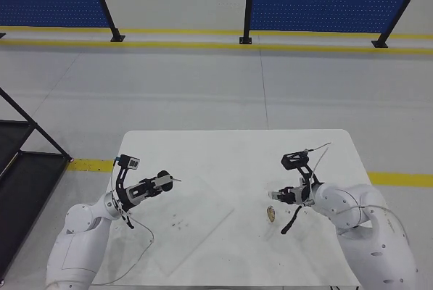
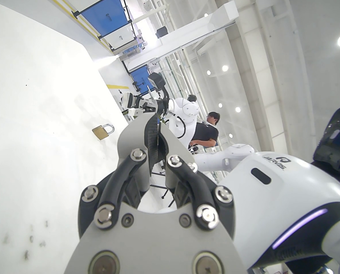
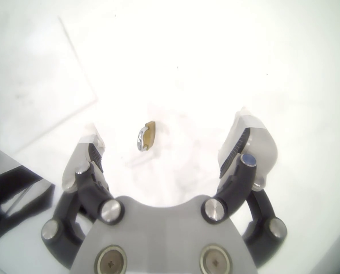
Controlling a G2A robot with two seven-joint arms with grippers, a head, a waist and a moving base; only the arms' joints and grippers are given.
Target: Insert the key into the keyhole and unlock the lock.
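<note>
A small brass padlock with a silver shackle stands upright on the white table, right of its middle. My right gripper hovers open just behind and above it. In the right wrist view the padlock lies between and below the spread fingers of that gripper. My left gripper is raised over the table's left part, shut, with a thin metal tip, apparently the key, sticking out. In the left wrist view the left gripper has its pads pressed together, with the padlock and right gripper beyond.
A faint rectangular outline marks the table's middle front. A black rack stands on the floor left of the table. The right arm's cable hangs close to the padlock. The far half of the table is bare.
</note>
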